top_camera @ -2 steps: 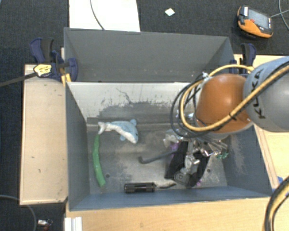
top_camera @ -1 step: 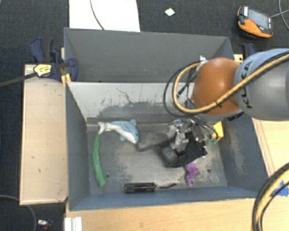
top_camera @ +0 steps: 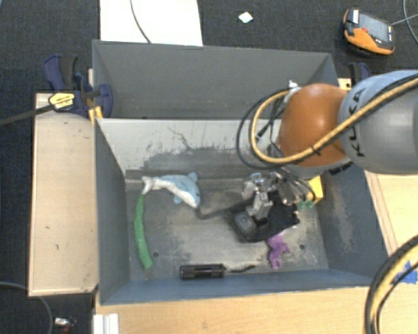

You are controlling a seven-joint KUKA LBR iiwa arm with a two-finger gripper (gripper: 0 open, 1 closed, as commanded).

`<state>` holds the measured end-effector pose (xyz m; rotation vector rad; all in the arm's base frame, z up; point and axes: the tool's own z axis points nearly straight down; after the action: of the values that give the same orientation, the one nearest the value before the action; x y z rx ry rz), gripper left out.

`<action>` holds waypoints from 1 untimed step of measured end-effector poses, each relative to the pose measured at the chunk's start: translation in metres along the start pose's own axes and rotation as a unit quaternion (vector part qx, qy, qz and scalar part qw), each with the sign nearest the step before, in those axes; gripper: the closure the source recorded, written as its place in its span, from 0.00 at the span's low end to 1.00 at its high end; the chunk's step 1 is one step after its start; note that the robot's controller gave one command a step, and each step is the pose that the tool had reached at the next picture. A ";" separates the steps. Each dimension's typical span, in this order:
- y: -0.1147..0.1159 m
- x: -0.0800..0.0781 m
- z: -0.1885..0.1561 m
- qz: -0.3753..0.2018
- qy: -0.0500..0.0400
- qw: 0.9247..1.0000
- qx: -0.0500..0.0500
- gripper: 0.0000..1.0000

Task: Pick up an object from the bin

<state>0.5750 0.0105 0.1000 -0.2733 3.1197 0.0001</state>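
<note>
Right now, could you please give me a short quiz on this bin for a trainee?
1. True or false: the green strip lies left of the pale blue toy in the view.
2. Which lies nearest the near wall of the bin? A) black bar B) green strip C) pale blue toy
3. Fill in: the small thing between the gripper and the near wall is ____ in colour.
Key: 1 true; 2 A; 3 purple.
</note>
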 end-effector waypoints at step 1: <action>-0.002 0.006 -0.022 -0.002 0.005 1.000 -0.001 1.00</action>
<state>0.5694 0.0077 0.1218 -0.2807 3.1294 0.0030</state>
